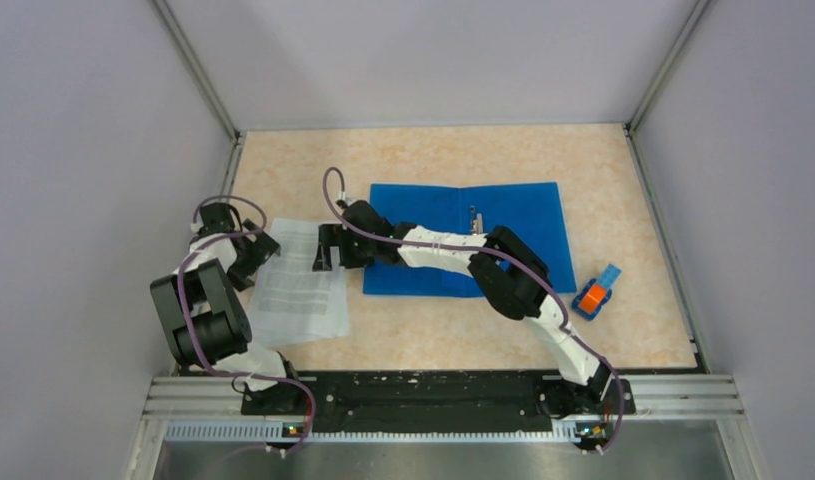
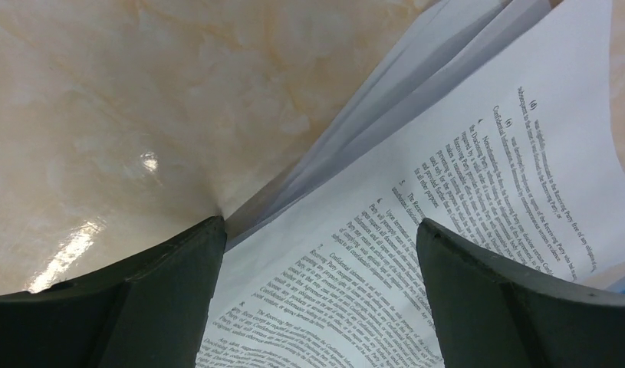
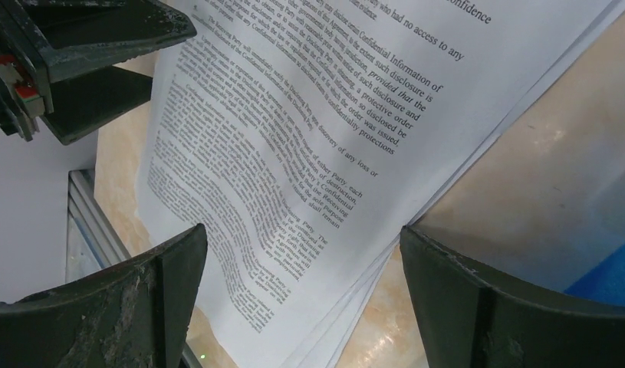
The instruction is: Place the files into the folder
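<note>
The files [image 1: 301,285], a loose stack of white printed sheets, lie on the table left of the folder [image 1: 528,215], which lies open and blue with a metal clip [image 1: 475,220] at its spine. My left gripper [image 1: 255,250] is at the stack's upper left edge and open. In the left wrist view the left gripper [image 2: 320,230] straddles that edge of the files [image 2: 462,192], where the sheets lift and fan apart. My right gripper [image 1: 328,248] is open at the stack's upper right edge. In the right wrist view the right gripper [image 3: 300,234] frames the files [image 3: 294,115], with nothing pinched.
A small orange-and-blue object [image 1: 596,292] lies right of the folder. The left gripper [image 3: 79,46] shows at the top left of the right wrist view, close across the paper. A corner of the folder [image 3: 610,276] shows at that view's right edge. Grey walls enclose the table.
</note>
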